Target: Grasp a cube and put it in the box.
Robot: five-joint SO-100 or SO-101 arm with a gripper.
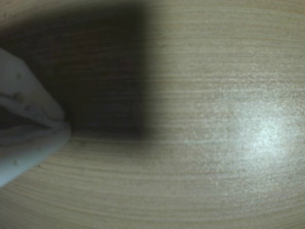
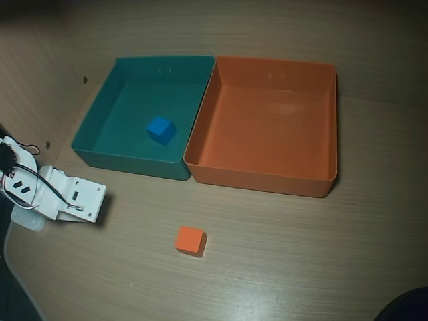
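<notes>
The cube lies ungrasped at lower centre, the box empty, while the gripper, jaws nearly closed, holds nothing.

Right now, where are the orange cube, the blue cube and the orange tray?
orange cube (image 2: 190, 239): overhead view, top face.
blue cube (image 2: 160, 129): overhead view, top face.
orange tray (image 2: 259, 181): overhead view, near wall.

2 cubes, 1 orange, 1 blue, 2 trays, orange, teal

Matt orange cube; smooth plastic box; wood-grain table with a slight sheen.
</notes>
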